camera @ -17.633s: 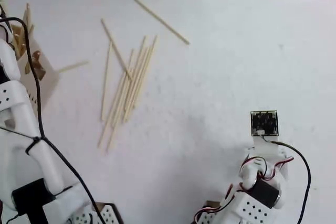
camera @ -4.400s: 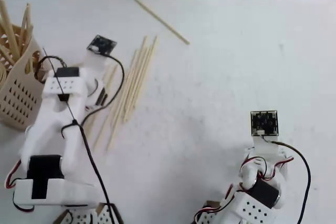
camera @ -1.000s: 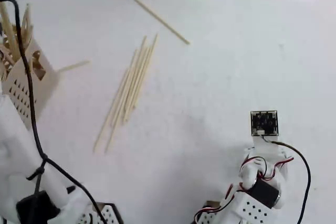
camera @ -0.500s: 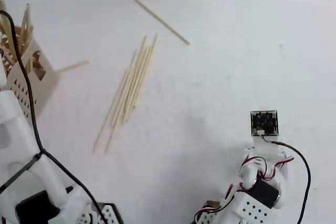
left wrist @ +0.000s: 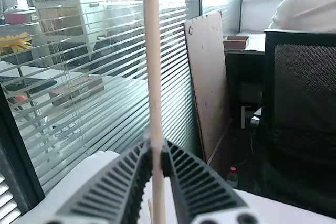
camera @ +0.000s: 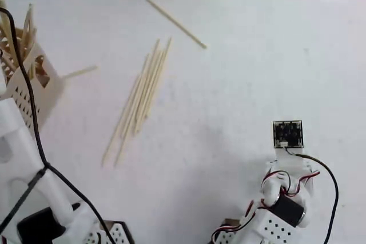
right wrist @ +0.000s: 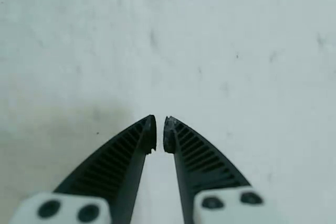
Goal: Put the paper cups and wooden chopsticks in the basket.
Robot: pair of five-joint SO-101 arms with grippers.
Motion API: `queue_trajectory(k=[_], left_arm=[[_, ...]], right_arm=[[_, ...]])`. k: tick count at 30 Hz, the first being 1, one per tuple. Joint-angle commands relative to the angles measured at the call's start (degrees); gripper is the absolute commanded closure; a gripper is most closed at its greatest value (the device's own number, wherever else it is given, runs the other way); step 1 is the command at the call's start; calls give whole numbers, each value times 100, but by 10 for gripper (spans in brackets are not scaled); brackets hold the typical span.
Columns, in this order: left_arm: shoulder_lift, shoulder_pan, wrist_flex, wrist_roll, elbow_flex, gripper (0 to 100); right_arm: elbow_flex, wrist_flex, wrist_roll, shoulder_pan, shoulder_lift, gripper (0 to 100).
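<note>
One beige perforated plastic basket [camera: 46,87] is counted, with several pale wooden chopsticks [camera: 28,24] in it, one clamped in the left gripper [left wrist: 157,148], two single sticks [camera: 175,23] lying apart, and one overlapping cluster [camera: 139,95] of uncertain number.

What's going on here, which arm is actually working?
The left gripper is shut on one wooden chopstick. The basket, at the left of the high view, already holds several chopsticks. A bundle of chopsticks lies loose on the table, with a stray chopstick beyond it. The right gripper is shut on nothing.
</note>
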Motion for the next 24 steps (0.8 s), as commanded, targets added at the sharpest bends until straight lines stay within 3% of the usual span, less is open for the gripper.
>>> queue_trajectory(k=[1, 16, 21, 24], left_arm=[[-92, 127, 35, 114, -519, 977], [-75, 163, -1451, 62, 1521, 972], [-110, 154, -1477, 62, 1609, 969], [-145, 154, -1477, 53, 1609, 916]], right_arm=[[53, 22, -9, 48, -13, 954], [53, 22, -9, 48, -13, 954], [53, 22, -9, 48, -13, 954], [53, 22, -9, 48, -13, 954]])
